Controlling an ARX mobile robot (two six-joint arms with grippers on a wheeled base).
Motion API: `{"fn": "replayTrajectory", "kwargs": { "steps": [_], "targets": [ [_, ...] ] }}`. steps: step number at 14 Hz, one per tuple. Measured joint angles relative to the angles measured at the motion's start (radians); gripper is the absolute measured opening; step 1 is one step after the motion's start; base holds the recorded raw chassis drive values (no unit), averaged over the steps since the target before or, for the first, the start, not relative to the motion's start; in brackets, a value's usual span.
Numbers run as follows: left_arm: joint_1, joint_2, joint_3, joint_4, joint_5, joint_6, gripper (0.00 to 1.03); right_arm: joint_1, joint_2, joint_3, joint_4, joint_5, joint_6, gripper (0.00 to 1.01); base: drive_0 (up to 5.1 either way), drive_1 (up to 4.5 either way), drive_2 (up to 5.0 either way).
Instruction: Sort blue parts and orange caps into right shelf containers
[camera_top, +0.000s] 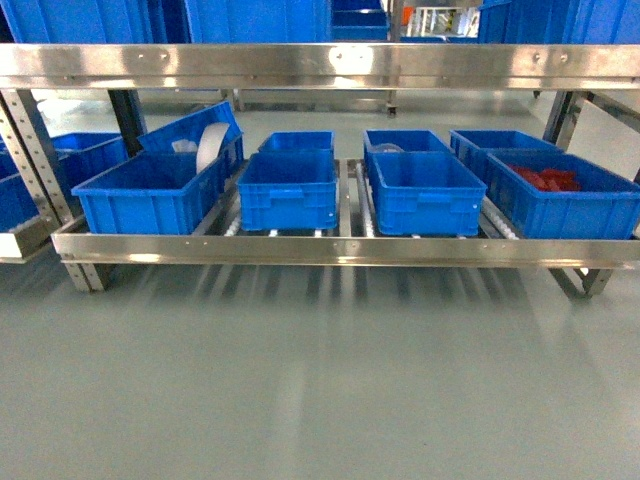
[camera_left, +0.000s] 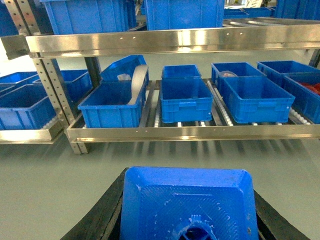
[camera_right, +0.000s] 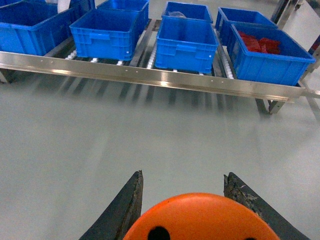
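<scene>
Carrying loads | left claw (camera_left: 187, 220) grips blue part (camera_left: 189, 202) | right claw (camera_right: 200, 210) grips orange cap (camera_right: 200, 220) | right shelf containers (camera_top: 425, 190) lie straight ahead across floor, well apart, neither arm clearly nearer

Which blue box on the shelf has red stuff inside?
The big blue plastic crate at the far right of the steel shelf holds red pieces. The other front crates look empty, or hold something white.
</scene>
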Motion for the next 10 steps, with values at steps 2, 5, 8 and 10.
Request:
{"fn": "replayTrajectory", "kwargs": {
  "steps": [2,5,8,10],
  "targets": [
    [0.0,0.0,0.0,-0.001,0.0,0.0,0.44,0.0,0.0,0.0,-0.001,0.0,0.0,0.43,0.0,0.0,0.0],
    [0.0,-0.006,0.0,0.002,0.0,0.0,0.44,0.0,0.0,0.0,0.0,0.0,0.0,0.43,0.0,4.05,-4.1],
    [0.0,-0.005,0.0,0.0,0.0,0.0,0.44,0.0,0.0,0.0,0.0,0.0,0.0,0.43,0.0,4.05,-4.1],
    [0.0,-0.004,0.0,-0.001,0.0,0.0,0.44,0.0,0.0,0.0,0.0,0.0,0.0,0.43,0.0,4.05,-4.1]
  ]
}}
